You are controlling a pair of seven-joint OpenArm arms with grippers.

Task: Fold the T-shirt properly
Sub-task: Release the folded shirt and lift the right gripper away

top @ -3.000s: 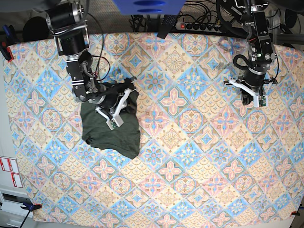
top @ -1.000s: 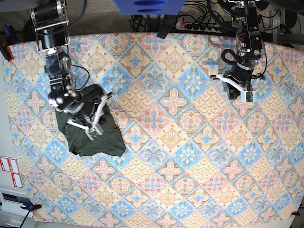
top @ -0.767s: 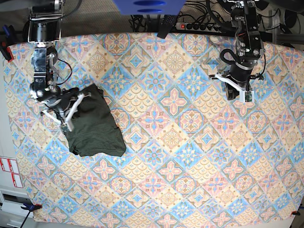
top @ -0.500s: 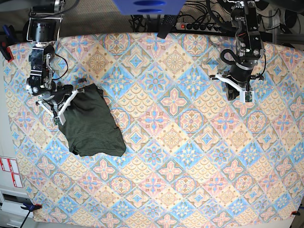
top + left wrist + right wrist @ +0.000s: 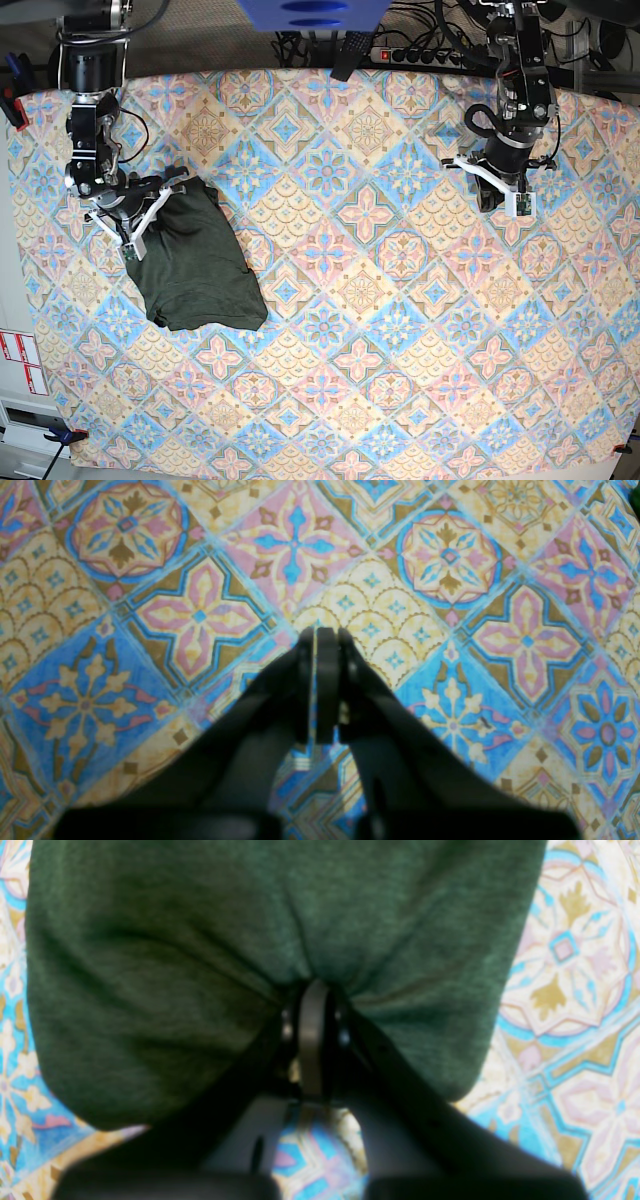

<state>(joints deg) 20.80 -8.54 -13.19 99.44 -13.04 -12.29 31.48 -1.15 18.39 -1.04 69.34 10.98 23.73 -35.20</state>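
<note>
Pinching a gathered edge of the shirt (image 5: pixel 280 940), the right gripper (image 5: pixel 312 1040) has its two dark fingers drawn together, and the green cloth puckers into creases that fan out from the nip. How much cloth sits between the pads is hidden by the fingers themselves, and the gripper's lower body blurs out at the bottom of the wrist view. From the base view the same gripper (image 5: pixel 140 225) lies at the upper left corner of the shirt (image 5: pixel 195 270), which is a compact dark green bundle, roughly a slanted rectangle, lying on the left part of the patterned cloth (image 5: pixel 360 380) covering the table. Sleeves, collar and hem cannot be told apart in that bundle; the folds are hidden inside it. The wrist view cuts off the shirt's upper part.

Far across the table, the left gripper (image 5: pixel 320 680) hangs over bare patterned cloth (image 5: pixel 450 560) with its fingers pressed flat together and nothing between them. Its base is out of focus and cropped at the lower edge. In the base view it (image 5: pixel 500 195) sits near the upper right, well apart from the shirt. Behind the table's far edge, a power strip (image 5: pixel 420 55) and tangled cables are partly cut off.
</note>
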